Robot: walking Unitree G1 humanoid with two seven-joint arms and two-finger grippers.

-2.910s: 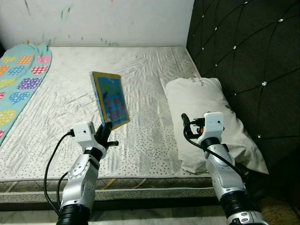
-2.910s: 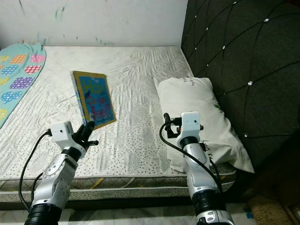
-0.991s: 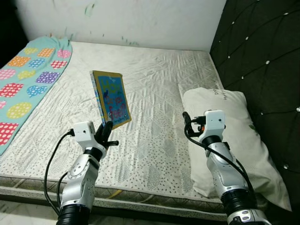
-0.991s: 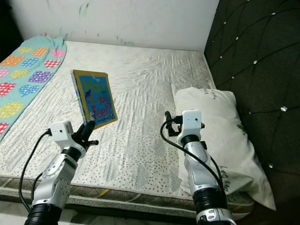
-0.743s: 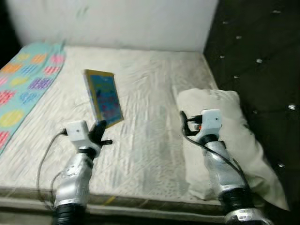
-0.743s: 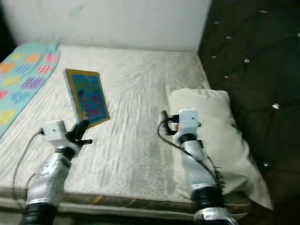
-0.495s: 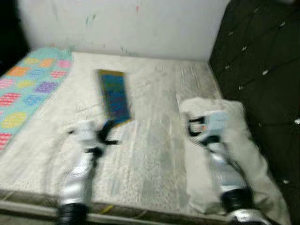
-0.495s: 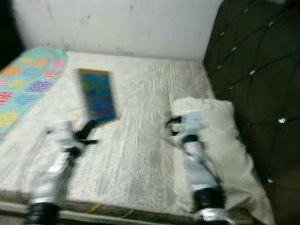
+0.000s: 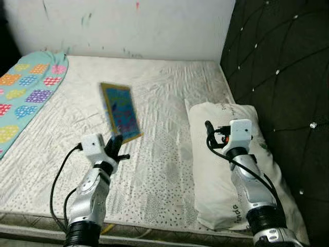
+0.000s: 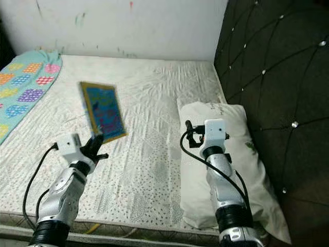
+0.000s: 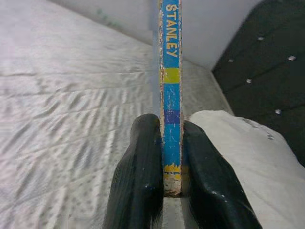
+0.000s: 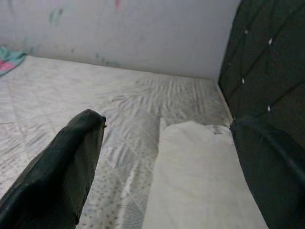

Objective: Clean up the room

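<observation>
A blue picture book with a yellow border (image 9: 121, 112) stands raised above the mattress (image 9: 164, 103), its lower corner clamped by my left gripper (image 9: 116, 142). In the left wrist view the book's spine (image 11: 171, 86), lettered STANLEY, is pinched between the two black fingers (image 11: 140, 167). My right gripper (image 9: 210, 135) is open and holds nothing; it hovers over the near left edge of the white pillow (image 9: 226, 170). Its wrist view looks between the wide-apart fingers (image 12: 62, 162) at that pillow (image 12: 200, 176).
A dark tufted headboard (image 9: 277, 77) runs along the right side. A turquoise blanket with coloured hearts (image 9: 23, 92) covers the mattress's far left. A white wall (image 9: 128, 25) closes the back. The mattress's front edge (image 9: 154, 229) lies just below my arms.
The camera swayed and blurred, then settled with the bed shifted slightly. The book stays gripped in my left gripper, which has moved and turned a little. The right gripper stays open.
</observation>
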